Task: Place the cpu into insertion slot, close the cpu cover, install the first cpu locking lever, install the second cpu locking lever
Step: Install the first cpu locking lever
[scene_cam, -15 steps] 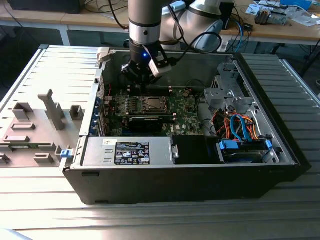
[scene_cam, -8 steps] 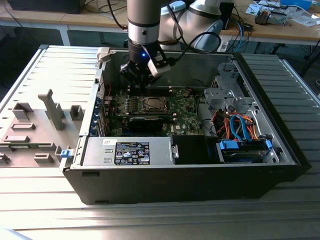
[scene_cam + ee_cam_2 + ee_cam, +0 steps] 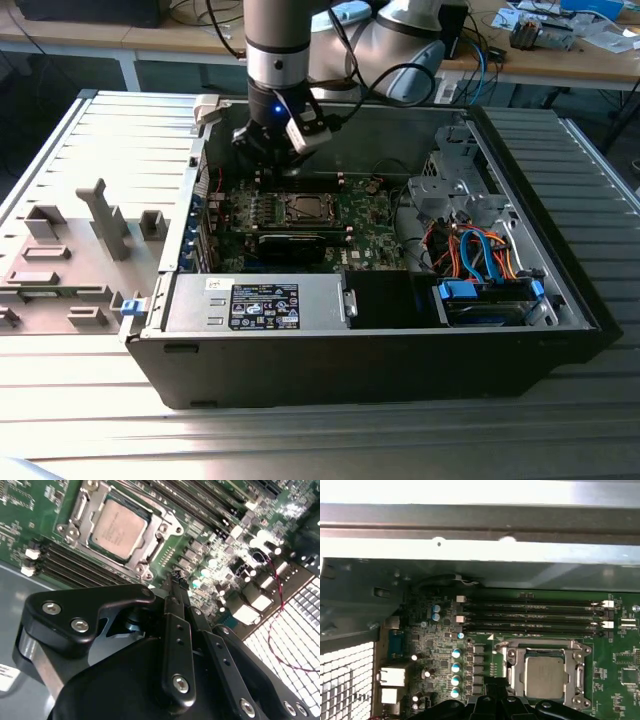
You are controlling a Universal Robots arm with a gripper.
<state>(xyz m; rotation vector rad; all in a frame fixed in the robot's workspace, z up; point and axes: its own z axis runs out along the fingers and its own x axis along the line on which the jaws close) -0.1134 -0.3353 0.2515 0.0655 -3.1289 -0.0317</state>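
Gripper [image 3: 176, 577] fingers together, holding nothing, hovering just beside insertion slot [image 3: 120, 527]; cpu [image 3: 118, 529] seated inside, cpu cover [image 3: 82, 507] down.

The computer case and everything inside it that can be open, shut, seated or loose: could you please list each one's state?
computer case: side panel off, interior exposed.
cpu: seated flat in the insertion slot.
cpu cover: down, framing the chip.
gripper: fingers together, holding nothing, above the board beside the socket.
memory slots: appear empty, white latches at their ends.
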